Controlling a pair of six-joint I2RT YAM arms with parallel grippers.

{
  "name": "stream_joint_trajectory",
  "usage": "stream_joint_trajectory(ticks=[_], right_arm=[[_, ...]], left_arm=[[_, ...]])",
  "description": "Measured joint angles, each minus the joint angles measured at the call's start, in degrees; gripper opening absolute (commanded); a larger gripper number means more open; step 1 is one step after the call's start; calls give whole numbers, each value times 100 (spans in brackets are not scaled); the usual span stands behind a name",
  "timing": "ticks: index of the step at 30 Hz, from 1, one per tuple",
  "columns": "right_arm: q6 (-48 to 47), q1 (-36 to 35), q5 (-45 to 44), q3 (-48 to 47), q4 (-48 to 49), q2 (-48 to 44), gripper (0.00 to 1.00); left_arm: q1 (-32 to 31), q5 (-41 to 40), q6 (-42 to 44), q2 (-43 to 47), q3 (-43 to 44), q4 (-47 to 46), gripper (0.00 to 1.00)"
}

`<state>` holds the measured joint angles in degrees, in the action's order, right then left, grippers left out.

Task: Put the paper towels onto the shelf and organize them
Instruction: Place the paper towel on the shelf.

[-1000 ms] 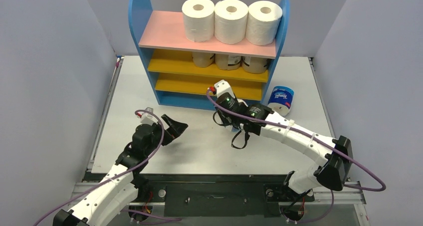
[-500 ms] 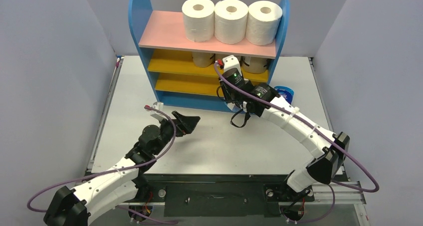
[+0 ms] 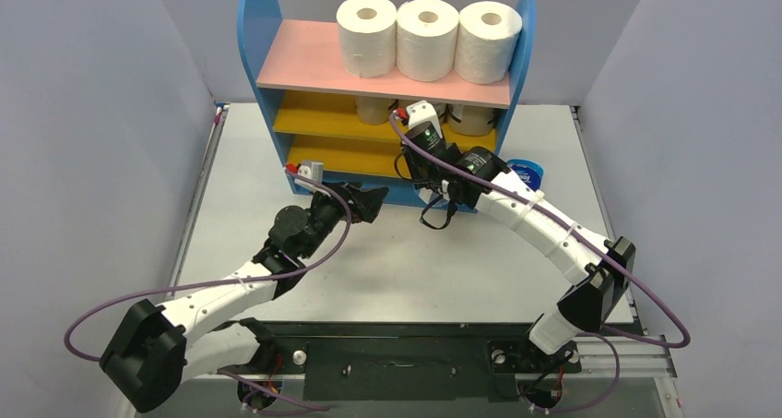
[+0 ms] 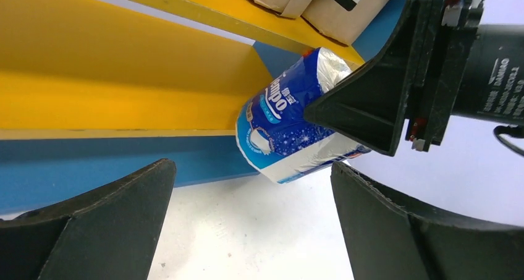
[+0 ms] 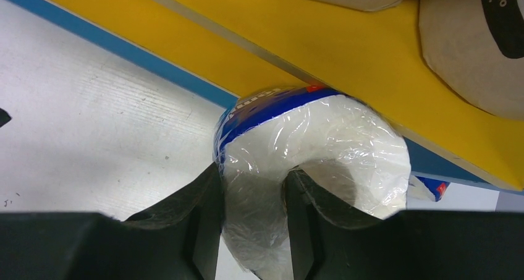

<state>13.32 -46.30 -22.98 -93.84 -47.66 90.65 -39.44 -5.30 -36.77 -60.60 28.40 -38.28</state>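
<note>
Three white paper towels (image 3: 427,38) stand on the shelf's pink top board (image 3: 304,53). Tan-wrapped rolls (image 3: 475,118) sit on the upper yellow board. My right gripper (image 5: 253,182) is shut on the rim of a blue-and-white wrapped roll (image 5: 309,138), one finger inside its core. It holds that roll (image 4: 284,128) tilted at the front edge of the lower yellow board (image 4: 117,94), above the table. My left gripper (image 4: 250,176) is open and empty over the table, just in front of the blue base and pointing at that roll. Another blue-and-white roll (image 3: 526,171) stands on the table, right of the shelf.
The shelf's blue side panels (image 3: 256,30) rise at each end. Grey walls close in the table (image 3: 240,150) on the left, right and back. The right arm (image 3: 544,224) stretches across the table's right half, and its purple cable (image 3: 645,298) loops beside it.
The right gripper carried the blue-and-white roll a little higher and in to the shelf front. The left arm reached forward to the shelf base, still open.
</note>
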Motion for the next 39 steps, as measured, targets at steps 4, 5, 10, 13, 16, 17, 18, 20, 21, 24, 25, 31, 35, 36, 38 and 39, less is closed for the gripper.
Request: stream_joint_trajectory(ticks=[4,5,10,13,16,17,18,20,21,24,25,31,35,36,38,39], right_arm=[[44,37,79,-59,-26,33,25],[57,46,94,-76,-28,55,25],[101,59,116,-94,-39,116,25],[131,68,133,-26,20,94,25],[184,98,170,103,70,83,25],[195,122,184,140,79,85,25],[214,146,184,175,98,85,25],[229,192,179,199,127,85,25],[232,203,179,199,146,85,25],[232,229,170,199,190,85,25],[232,240,164,199,192,85,25],[227,278,155,109,160,131,25],[227,271,153,-20,37,199,25],[227,269,155,-57,-13,212,25],[229,269,153,-101,-79,229,25],[229,269,155,-131,-114,243,25]], left_arm=[[0,181,254,-411,46,-470,96],[0,247,291,-514,46,-621,96],[0,570,455,-872,46,-1132,96],[0,697,553,-925,46,-1231,96],[-4,758,610,-968,46,-1364,96],[-11,772,619,-992,46,-1416,96],[-17,782,621,-1019,46,-1464,96],[-35,809,638,-1058,46,-1515,96],[-48,817,660,-1071,46,-1530,96],[-114,831,748,-1113,46,-1598,96],[-133,837,761,-1130,48,-1617,96],[-236,879,916,-1362,74,-1781,96],[-282,901,1060,-1523,101,-1847,96],[-299,905,1113,-1580,101,-1897,96],[-332,909,1213,-1694,103,-1996,96],[-358,914,1285,-1777,109,-2085,96]])
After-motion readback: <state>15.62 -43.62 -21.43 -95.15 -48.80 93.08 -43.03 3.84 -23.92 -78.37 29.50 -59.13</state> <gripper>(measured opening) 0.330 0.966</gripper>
